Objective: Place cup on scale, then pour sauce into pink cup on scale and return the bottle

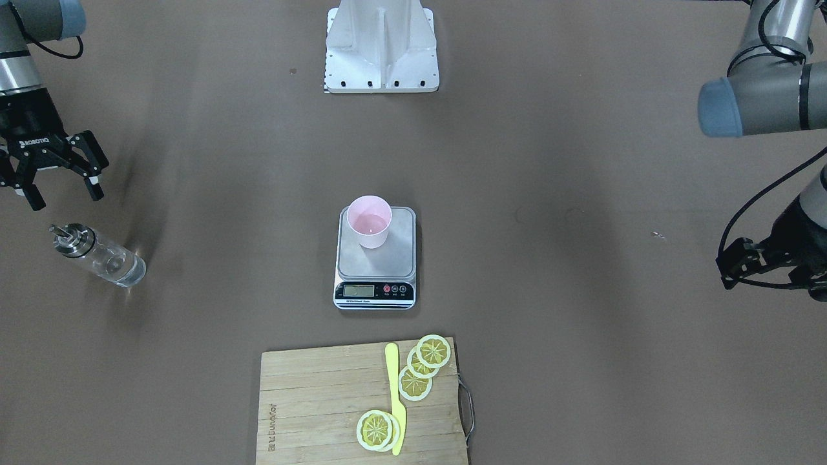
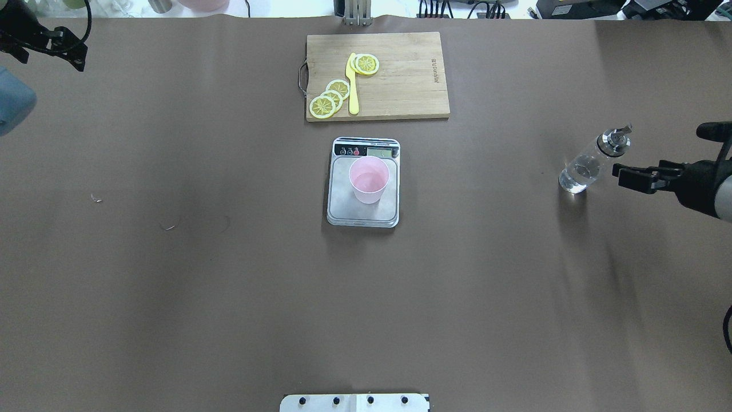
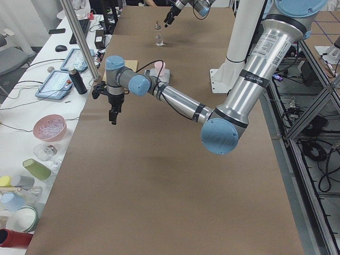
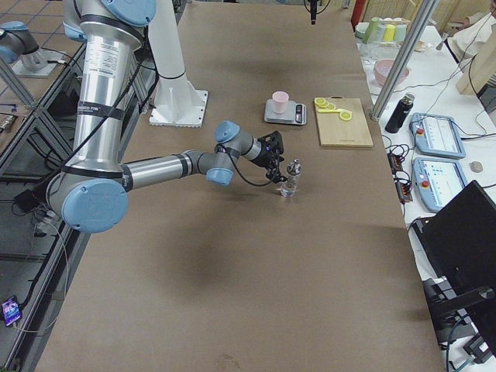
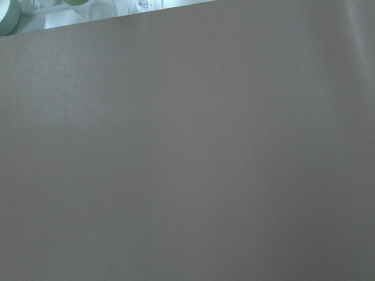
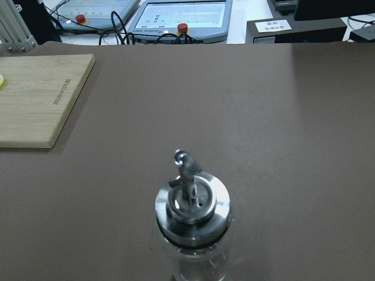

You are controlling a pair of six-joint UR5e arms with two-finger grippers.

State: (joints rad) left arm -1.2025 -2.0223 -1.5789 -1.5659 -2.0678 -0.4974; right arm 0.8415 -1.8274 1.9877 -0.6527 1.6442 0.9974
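The pale pink cup (image 1: 369, 221) stands upright on the far part of the scale's grey platform (image 1: 381, 266); the pair also shows mid-table in the overhead view (image 2: 369, 180). The clear glass bottle (image 1: 100, 255) with metal cap and spout stands free on the table at my right side, with clear liquid inside. My right gripper (image 1: 64, 199) is open and empty, just behind the bottle and apart from it. The right wrist view looks down on the bottle cap (image 6: 192, 205). My left gripper (image 1: 733, 263) looks open and empty, far out at my left table edge.
A wooden cutting board (image 1: 310, 400) with lemon slices and a yellow knife (image 1: 394, 400) lies beyond the scale. The robot base (image 1: 381, 45) is at the near edge. Bowls and tablets (image 3: 50, 127) sit off the table's far side.
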